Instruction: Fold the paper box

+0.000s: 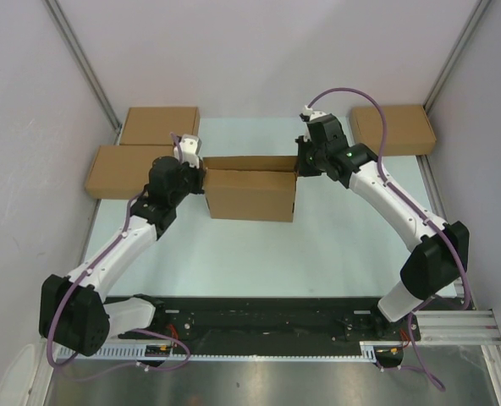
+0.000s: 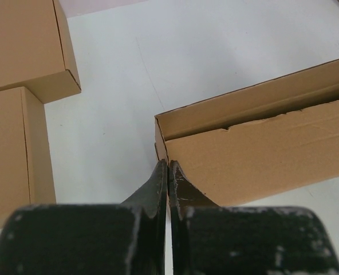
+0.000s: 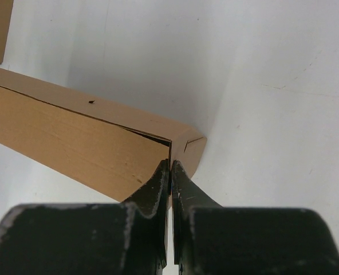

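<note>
The table [image 1: 233, 254] has a pale, slightly green top. In its middle lies the paper box [image 1: 250, 193], its top open. At the far left corner lie 2 closed brown boxes, the farther left box [image 1: 159, 125] and the nearer left box [image 1: 125, 169], touching each other. 1 more, the right box [image 1: 392, 128], lies at the far right corner.

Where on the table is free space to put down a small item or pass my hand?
Free: the table on the near side of the paper box; also behind it, between the two left boxes and the right box. Crowded: both box ends, where the left hand and right hand sit.
</note>
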